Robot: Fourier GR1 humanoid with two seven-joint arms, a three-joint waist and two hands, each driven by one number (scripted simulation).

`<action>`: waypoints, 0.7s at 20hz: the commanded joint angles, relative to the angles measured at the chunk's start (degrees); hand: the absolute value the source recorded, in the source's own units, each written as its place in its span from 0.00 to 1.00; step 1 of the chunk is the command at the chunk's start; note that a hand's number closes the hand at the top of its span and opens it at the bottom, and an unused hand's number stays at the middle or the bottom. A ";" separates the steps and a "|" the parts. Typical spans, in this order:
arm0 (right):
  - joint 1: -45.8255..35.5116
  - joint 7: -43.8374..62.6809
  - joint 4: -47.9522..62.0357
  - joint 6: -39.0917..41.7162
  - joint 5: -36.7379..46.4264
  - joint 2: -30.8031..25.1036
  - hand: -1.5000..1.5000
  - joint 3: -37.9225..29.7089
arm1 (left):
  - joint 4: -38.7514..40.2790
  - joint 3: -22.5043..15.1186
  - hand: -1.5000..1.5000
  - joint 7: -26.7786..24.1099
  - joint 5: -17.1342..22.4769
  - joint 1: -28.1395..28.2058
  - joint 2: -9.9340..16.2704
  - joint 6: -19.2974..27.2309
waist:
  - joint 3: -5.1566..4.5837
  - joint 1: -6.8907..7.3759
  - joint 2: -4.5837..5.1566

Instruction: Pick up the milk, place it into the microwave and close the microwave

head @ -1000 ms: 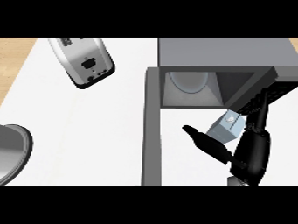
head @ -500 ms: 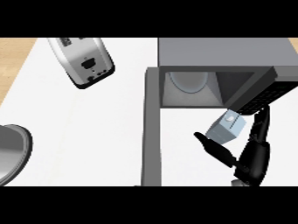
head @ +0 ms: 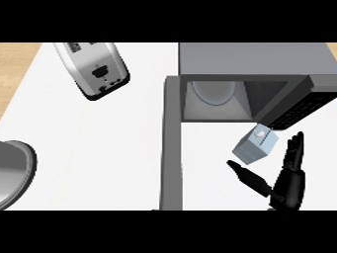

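Right hand (head: 286,184) is spread wide, fingers straight, thumb out, holding nothing. Milk (head: 256,147) stands upright just beside the fingers, at the microwave (head: 258,62) mouth, not inside; whether it touches the hand or the bench (head: 98,143) I can't tell. Door (head: 172,143) swung fully open. To do this step well: keep the carton upright, curl fingers and thumb round it before moving, carry it clear of the door edge, set it deep. Microwave cavity holds only its round plate (head: 212,92). Toaster (head: 92,68) and a metal pot (head: 3,170) stand well apart. Left hand not seen.
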 commanded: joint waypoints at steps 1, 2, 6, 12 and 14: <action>-1.25 -9.39 9.05 3.62 -4.26 0.63 0.00 -4.09 | 3.24 0.89 0.00 -1.52 -0.66 -1.50 -0.19 -2.55 | 0.00 -0.04 0.04; 1.18 -6.04 3.97 -1.05 -2.38 0.64 0.00 1.72 | 5.34 4.33 0.00 -2.66 2.23 -0.37 0.90 -4.99 | -0.03 -0.01 -0.02; -3.53 -10.73 13.02 1.02 -4.00 0.63 0.00 -4.13 | 3.99 2.34 0.00 -3.75 -2.99 -0.04 -2.94 -5.74 | -0.02 0.03 0.01; -11.00 -19.23 27.41 6.52 -6.96 -0.87 0.00 -12.43 | 1.88 2.67 0.00 0.48 0.07 -0.66 -2.20 -4.02 | 0.01 0.20 0.07; -11.02 -16.68 25.73 4.93 -5.13 -0.09 0.00 -10.43 | 1.57 2.74 0.00 -1.01 -0.30 0.30 -4.33 -6.25 | -0.01 0.15 0.02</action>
